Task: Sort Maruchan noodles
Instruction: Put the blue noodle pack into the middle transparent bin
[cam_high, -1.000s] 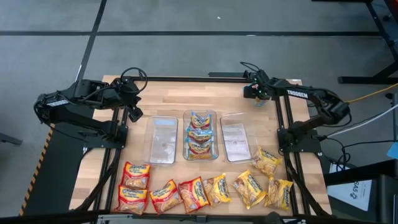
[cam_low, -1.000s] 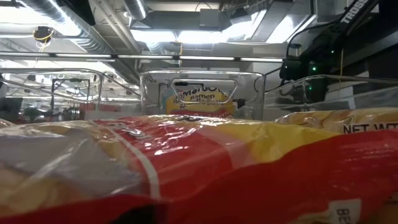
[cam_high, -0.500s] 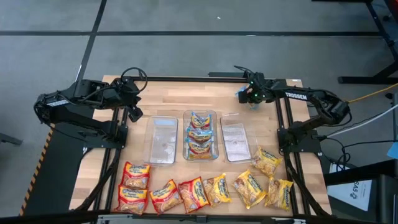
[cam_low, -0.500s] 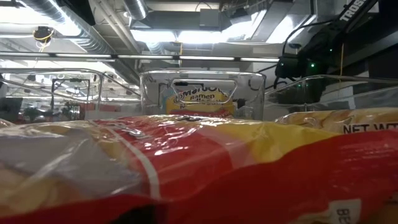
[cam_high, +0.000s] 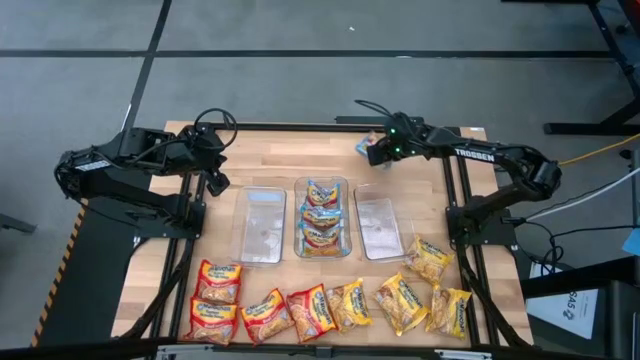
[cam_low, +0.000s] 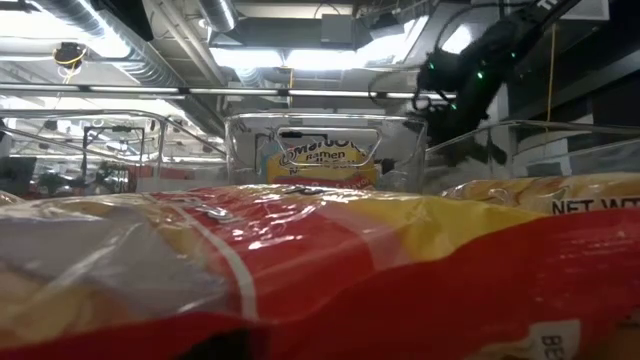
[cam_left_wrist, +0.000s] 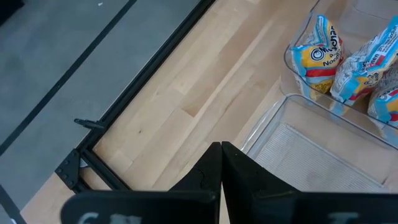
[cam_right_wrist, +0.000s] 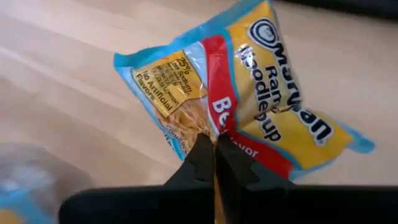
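My right gripper (cam_high: 376, 150) is over the table's far edge, shut on a blue-trimmed Maruchan noodle packet (cam_right_wrist: 255, 106), which also shows small in the high view (cam_high: 366, 146). The low view has this gripper (cam_low: 462, 82) high above the tubs. Three clear tubs stand mid-table: the left tub (cam_high: 262, 226), the middle tub (cam_high: 322, 238) with several blue-trimmed packets standing on edge in it, and the right tub (cam_high: 380, 226). Red packets (cam_high: 262, 314) and yellow packets (cam_high: 402, 302) lie flat along the near edge. My left gripper (cam_left_wrist: 221, 149) is shut on nothing beside the left tub's far corner. My right gripper pinches the blue-trimmed packet between its two fingers at the middle of one edge (cam_right_wrist: 210, 129), where the red band ends. The packet stretches out beyond the fingertips, printed face toward the camera, tilted over the wooden table. It looks clear of the table.
The table frame's dark bars (cam_high: 188, 260) run along both sides. In the low view a red packet (cam_low: 300, 270) fills the foreground, in front of the middle tub (cam_low: 325, 135). Bare wood (cam_high: 300, 150) lies between the tubs and the far edge.
My right gripper has gone along the far edge toward the table's left and has risen, as the low view shows. The blue-trimmed packet has gone along with it.
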